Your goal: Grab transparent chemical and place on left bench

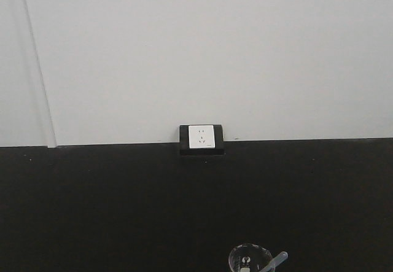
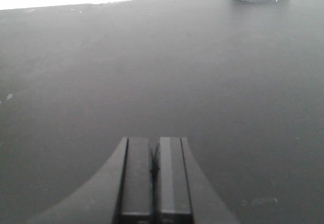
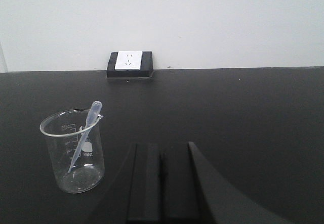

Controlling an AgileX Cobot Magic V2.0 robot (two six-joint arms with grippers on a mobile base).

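Transparent chemical (image 3: 83, 137), seemingly empty, in beaker (image 3: 52, 153)

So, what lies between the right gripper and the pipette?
In the right wrist view: from the right gripper, bare black worktop, then the beaker wall; the pipette leans inside.

A matte black table (image 1: 92, 210), plain and unpatterned, meets a flat off-white wall (image 1: 215, 51), where a wall socket (image 1: 202, 136) shows a white face set in a black housing. On the table, a colourless clear glass beaker (image 3: 73, 153) carries faint white printed markings, and the dropper pipette (image 3: 92, 114) in it is cloudy, whitish-translucent plastic. The left tool (image 2: 153, 143) and the right tool (image 3: 161, 149) are plain dark grey to black, close in shade to the table.
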